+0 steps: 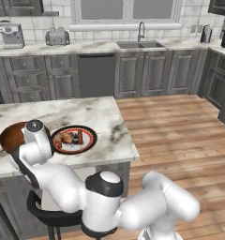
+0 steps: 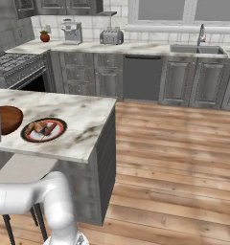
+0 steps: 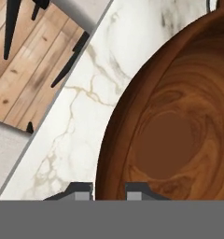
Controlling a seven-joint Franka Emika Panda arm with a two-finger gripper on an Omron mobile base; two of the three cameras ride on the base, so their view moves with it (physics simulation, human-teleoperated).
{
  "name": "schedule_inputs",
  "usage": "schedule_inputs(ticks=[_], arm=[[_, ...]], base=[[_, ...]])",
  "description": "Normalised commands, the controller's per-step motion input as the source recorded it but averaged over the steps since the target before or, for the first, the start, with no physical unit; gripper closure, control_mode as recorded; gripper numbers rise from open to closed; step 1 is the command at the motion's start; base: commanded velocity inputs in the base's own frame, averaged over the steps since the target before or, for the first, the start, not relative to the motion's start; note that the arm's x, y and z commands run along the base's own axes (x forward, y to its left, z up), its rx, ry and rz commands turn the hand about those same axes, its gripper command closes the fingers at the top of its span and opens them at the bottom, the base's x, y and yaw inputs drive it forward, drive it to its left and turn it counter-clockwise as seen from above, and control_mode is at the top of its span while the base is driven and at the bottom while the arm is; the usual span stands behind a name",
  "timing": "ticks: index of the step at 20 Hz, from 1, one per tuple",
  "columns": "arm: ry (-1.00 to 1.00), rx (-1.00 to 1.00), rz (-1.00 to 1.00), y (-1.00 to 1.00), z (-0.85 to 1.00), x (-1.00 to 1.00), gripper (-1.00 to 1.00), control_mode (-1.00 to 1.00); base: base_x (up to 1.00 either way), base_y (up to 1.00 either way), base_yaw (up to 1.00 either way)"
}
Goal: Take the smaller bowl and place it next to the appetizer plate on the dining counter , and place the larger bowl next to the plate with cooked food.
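**Mia:** Brown and shiny, that big bowl (image 1: pixel 12 136) looks like wood. Where is it right now?

**Sam:** It sits on the marble table (image 1: pixel 93 115), at the left end. The plate with cooked food (image 1: pixel 74 139) is just beside it, on its right.

**Mia:** Is the pincer (image 3: pixel 109 190) holding it?

**Sam:** I think so. In the hand view the two dark tips stand close together, with the bowl's rim running right between them. One tip is outside the wall and one is inside. So the pincer looks pinched on the rim of the big bowl.

**Mia:** Is the bowl up in the air?

**Sam:** I cannot tell. It looks low, at the table top, but the arm hides part of it in the left base view.

**Mia:** How would it feel to carry?

**Sam:** My guess is hard and stiff, so it will not bend or squash. It is deep and wide, so it may be a bit heavy for a grip on one edge. It could tip down on the far side.

**Mia:** And slippery?

**Sam:** Maybe. It is glossy, so the smooth wall could slide in the pincer. The rim is the only thin part to grab, because the bowl is too wide to hold across.

**Mia:** Would it break?

**Sam:** Wood is tough, I think. A bump might knock the plate, though, since they sit so near.
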Motion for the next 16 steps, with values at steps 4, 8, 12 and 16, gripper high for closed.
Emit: schedule_inputs(ticks=[4,8,12,16], arm=[[0.0,-0.06,-0.09,0.0,0.0,0.0,1.0,-1.0],[0.0,-0.06,-0.12,-0.01,0.0,0.0,1.0,-1.0],[0.0,-0.05,-0.12,-0.1,0.0,0.0,1.0,-1.0],[0.0,-0.02,-0.12,-0.24,0.0,0.0,1.0,-1.0]], base=[[0.0,0.0,0.0],[0.0,0.0,0.0],[0.0,0.0,0.0],[0.0,0.0,0.0]])
